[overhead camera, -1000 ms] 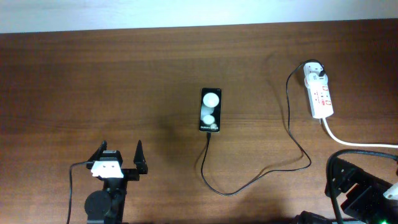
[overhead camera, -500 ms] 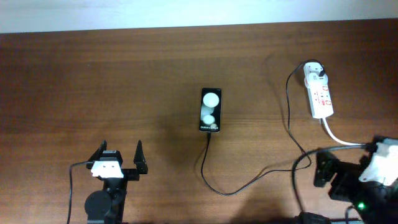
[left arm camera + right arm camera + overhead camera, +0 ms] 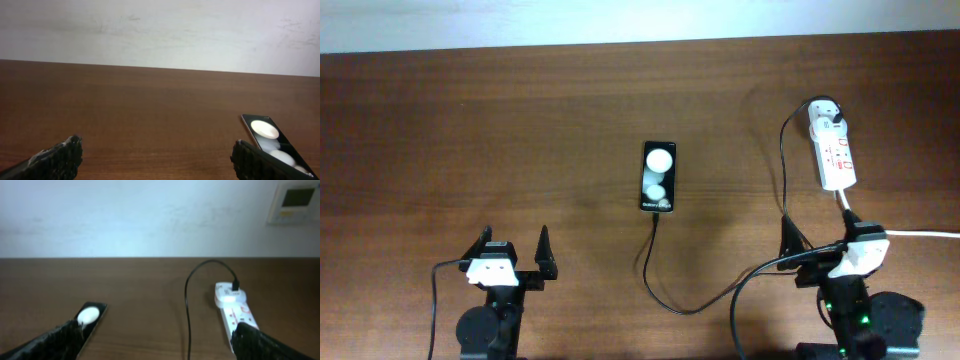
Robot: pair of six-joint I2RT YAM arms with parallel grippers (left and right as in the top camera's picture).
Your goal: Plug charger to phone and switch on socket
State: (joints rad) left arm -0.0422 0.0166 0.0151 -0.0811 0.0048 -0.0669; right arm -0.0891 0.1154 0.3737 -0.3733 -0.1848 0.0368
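From overhead, the right gripper (image 3: 817, 240) is coming up out of the bottom-right corner, where it was tucked a second ago. It is now settling just below the power strip (image 3: 835, 152), jaws spread wide and holding nothing, above a stretch of the charger cable (image 3: 672, 303). The left gripper (image 3: 514, 245) is staying parked at the near-left edge, jaws just as wide and empty. The phone (image 3: 659, 177) is lying mid-table with the cable's tip meeting its near end, though whether the tip is seated cannot be told from up here. The cable's other end is running to the white adapter (image 3: 825, 110) in the strip. In the left wrist view, the phone is showing just beyond the right finger on the bare wooden table (image 3: 150, 100), with nothing between the fingers. In the right wrist view, the strip is sitting ahead by the right finger and the phone is off by the left one. That line-up is pointing to the switch as the right arm's likely next job.
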